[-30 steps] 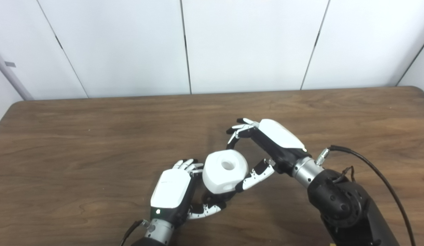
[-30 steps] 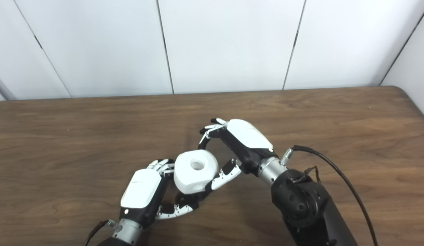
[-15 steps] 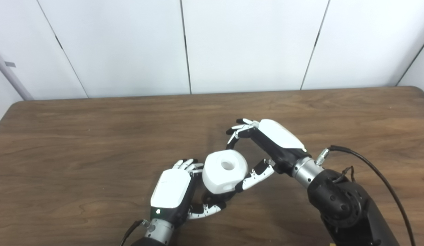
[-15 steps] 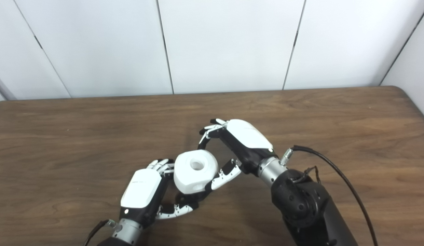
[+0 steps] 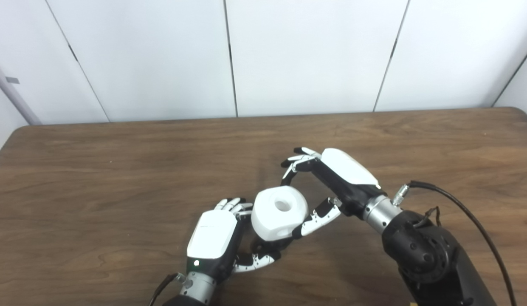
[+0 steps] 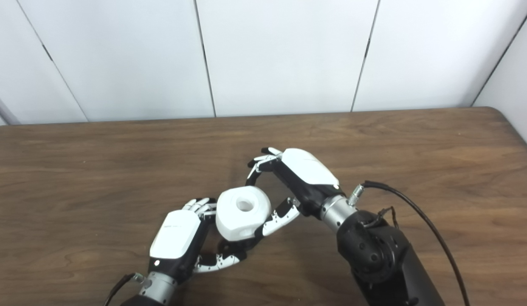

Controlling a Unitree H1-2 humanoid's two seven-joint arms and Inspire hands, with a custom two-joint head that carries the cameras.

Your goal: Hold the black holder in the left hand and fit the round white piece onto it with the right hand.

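Two robot hands meet low in the middle of the frame, over a brown wood table [image 5: 119, 170].

The round white piece [image 5: 279, 213] sits between them. It has a round hole on top & a small dark notch low on its side.

The right robot hand [image 5: 331, 182] comes in from the lower right. Its fingers [image 5: 295, 163] curl over the far side of the white piece, w/ the thumb [image 5: 316, 217] on the near right side. So it's closed around the white piece, tips touching it.

The left robot hand [image 5: 214, 238] comes in from the bottom, just left of the white piece. Its fingers [image 5: 231, 205] bend in behind the piece & its thumb [image 5: 255, 261] pokes out under it. It's curled shut on something dark under there.

That dark bit is the black holder [image 5: 263, 246], right under the white piece, mostly hidden. Can't tell if the white piece is fully on it.

A black cable [image 5: 458, 208] loops off the right wrist, at the right of the frame. White wall panels [image 5: 310, 55] fill the top.
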